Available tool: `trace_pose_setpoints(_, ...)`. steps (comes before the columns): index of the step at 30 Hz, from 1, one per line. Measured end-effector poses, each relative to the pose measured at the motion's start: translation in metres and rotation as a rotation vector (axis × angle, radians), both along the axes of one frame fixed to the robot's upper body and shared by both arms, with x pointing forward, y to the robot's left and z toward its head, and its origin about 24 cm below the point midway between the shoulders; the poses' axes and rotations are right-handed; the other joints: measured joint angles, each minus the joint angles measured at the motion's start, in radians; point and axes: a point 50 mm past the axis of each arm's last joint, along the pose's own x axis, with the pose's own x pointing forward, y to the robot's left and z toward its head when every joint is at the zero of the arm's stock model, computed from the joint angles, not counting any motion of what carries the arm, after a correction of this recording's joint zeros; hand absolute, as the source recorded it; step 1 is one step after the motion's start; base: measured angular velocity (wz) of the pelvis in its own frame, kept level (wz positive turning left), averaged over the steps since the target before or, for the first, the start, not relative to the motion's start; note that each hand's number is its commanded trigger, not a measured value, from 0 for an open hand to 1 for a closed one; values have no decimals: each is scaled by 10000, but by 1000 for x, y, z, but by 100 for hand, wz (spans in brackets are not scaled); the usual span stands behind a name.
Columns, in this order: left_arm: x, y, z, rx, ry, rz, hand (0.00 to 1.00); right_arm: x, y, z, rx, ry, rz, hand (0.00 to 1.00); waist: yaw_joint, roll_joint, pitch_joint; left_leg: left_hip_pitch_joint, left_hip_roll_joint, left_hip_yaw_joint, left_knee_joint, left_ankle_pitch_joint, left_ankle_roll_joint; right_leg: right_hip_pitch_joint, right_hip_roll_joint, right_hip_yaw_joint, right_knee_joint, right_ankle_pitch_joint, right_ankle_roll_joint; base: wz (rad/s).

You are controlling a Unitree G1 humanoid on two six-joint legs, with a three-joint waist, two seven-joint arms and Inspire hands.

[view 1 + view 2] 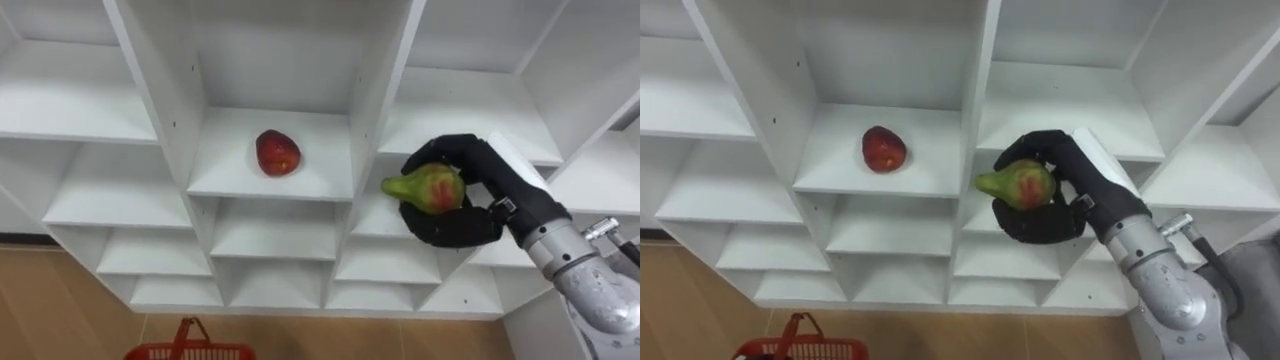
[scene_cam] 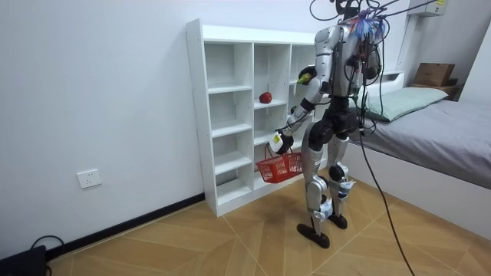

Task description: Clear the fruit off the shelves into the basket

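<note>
pear (image 1: 425, 187) clasped in the right hand (image 1: 457, 228); left hand (image 2: 277, 142) grips the red basket (image 2: 282, 167).

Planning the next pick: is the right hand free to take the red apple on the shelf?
Probably not yet: the right hand is curled round a pear. The apple itself lies unobstructed on its open shelf.

**Camera placement**

Eye views: head-mounted pair, close, angled down at the shelves (image 1: 232, 172). The right hand (image 1: 460, 226), gripping a pear (image 1: 428, 187), sits right of centre, with the apple (image 1: 278, 153) to its left and the basket (image 1: 190, 349) below-left at the edge.
Room view: set well back, facing the shelves obliquely, whole robot included.
Shared: shelves, hand, pear, apple, basket.
</note>
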Motion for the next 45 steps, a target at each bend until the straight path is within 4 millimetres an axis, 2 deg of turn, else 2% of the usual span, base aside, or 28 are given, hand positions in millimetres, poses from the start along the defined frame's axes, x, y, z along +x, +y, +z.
trace_pose_setpoints(4, 9, -3, 1, -23, -183, -211, 100, -1, 1, -3, -293, 118, 64, 100, 33, 76, -52, -110, -6, 24, 22, 2, 3, -142, -12, -1, 28, 0, 0, -2)
trace_pose_setpoints(7, 16, -7, 3, -58, -330, -387, 100, -6, 4, -9, -572, 356, 111, 100, 87, 134, -45, -97, -3, 60, 26, 2, 3, -184, -13, 21, 35, 0, 0, -2)
trace_pose_setpoints(13, 38, -19, 10, -365, -1112, -515, 100, -10, 11, -27, -1027, 1224, 537, 100, 175, 61, -55, -324, -2, 89, 76, 5, 4, -419, -32, 8, 67, 6, -2, -1)
trace_pose_setpoints(17, 57, -24, 19, -456, -1820, -716, 100, -11, 15, -31, -1331, 1586, 769, 100, 260, -85, 23, -445, 9, 62, 156, 5, 4, -502, -35, -19, 99, 11, -10, 1)
trace_pose_setpoints(21, 76, -36, 29, -659, -2644, -1043, 100, -11, 17, -32, -1304, 1674, 934, 100, 424, -214, 55, -739, -4, 38, 307, 7, 9, -743, -97, -30, 225, 11, -10, 3)
trace_pose_setpoints(26, 84, -43, 32, -800, -2829, -1456, 100, -12, 21, -34, -1270, 1850, 1161, 100, 534, -292, 73, -912, -21, -64, 408, 6, 13, -827, -110, -106, 232, 10, -8, 8)
trace_pose_setpoints(29, 86, -46, 32, -989, -2848, -1591, 100, -13, 22, -46, -1099, 2331, 1082, 100, 701, -301, 73, -1112, -12, -87, 532, 2, 16, -993, -116, -137, 289, 10, -9, 3)
trace_pose_setpoints(32, 90, -48, 34, -1003, -2951, -1644, 100, -10, 26, -57, -969, 2824, 1205, 100, 705, -269, 96, -1432, 6, -84, 714, 2, 17, -1301, -137, -136, 460, 19, -25, 0)
trace_pose_setpoints(36, 97, -53, 39, -1121, -3204, -1922, 100, -1, 31, -58, -931, 2796, 1358, 100, 641, -110, 202, -2022, 27, -155, 1049, -24, 53, -1805, -144, -296, 705, 39, -54, 4)
trace_pose_setpoints(45, 108, -70, 45, -1714, -3602, -2431, 100, 4, 47, -64, -676, 2956, 1697, 100, 657, -4, 181, -2676, 32, -301, 1347, -22, 56, -2340, -178, -439, 922, 40, -84, 5)
